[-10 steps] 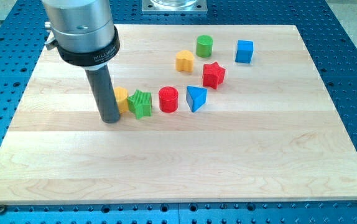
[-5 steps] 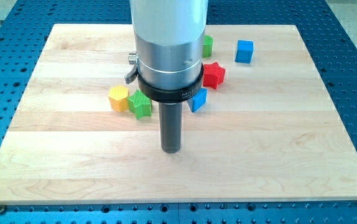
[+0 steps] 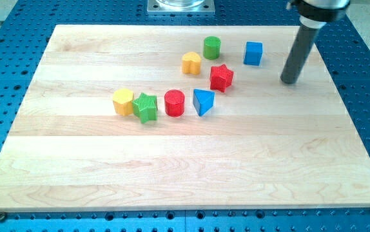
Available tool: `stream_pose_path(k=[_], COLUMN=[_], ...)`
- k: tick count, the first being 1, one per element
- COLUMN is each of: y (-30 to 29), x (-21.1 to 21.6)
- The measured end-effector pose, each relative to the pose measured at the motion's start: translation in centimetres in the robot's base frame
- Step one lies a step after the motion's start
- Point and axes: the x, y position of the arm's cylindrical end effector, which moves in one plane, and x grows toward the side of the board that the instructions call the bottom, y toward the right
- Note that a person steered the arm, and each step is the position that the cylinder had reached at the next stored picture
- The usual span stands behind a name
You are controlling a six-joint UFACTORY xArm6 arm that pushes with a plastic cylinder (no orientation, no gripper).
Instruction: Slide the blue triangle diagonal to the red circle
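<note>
The blue triangle (image 3: pixel 202 101) lies near the board's middle, just to the right of the red circle (image 3: pixel 174 103) and nearly touching it. My tip (image 3: pixel 290 81) is far off at the view's upper right, to the right of the red star (image 3: pixel 221 77) and below-right of the blue cube (image 3: pixel 253 53). It touches no block.
A green star (image 3: pixel 146 107) and a yellow hexagon (image 3: pixel 123 102) sit left of the red circle. A yellow heart (image 3: pixel 191 62) and a green cylinder (image 3: pixel 211 47) stand toward the view's top. The wooden board (image 3: pixel 75 167) rests on a blue perforated table.
My tip has swept from left of the yellow hexagon, past the board's middle below the blocks, to the upper right. The blocks have not moved.
</note>
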Motion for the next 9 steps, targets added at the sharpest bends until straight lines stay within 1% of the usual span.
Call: stream_pose_path(k=[1,2,3,4,5,6,7,8,9], y=[-3.8,-9.1,-12.0,-11.6,-8.8,-4.5,-2.0,-2.8,-7.2], x=[0.0,0.0,1.7,1.8,1.8,1.8,1.8,2.4,4.3])
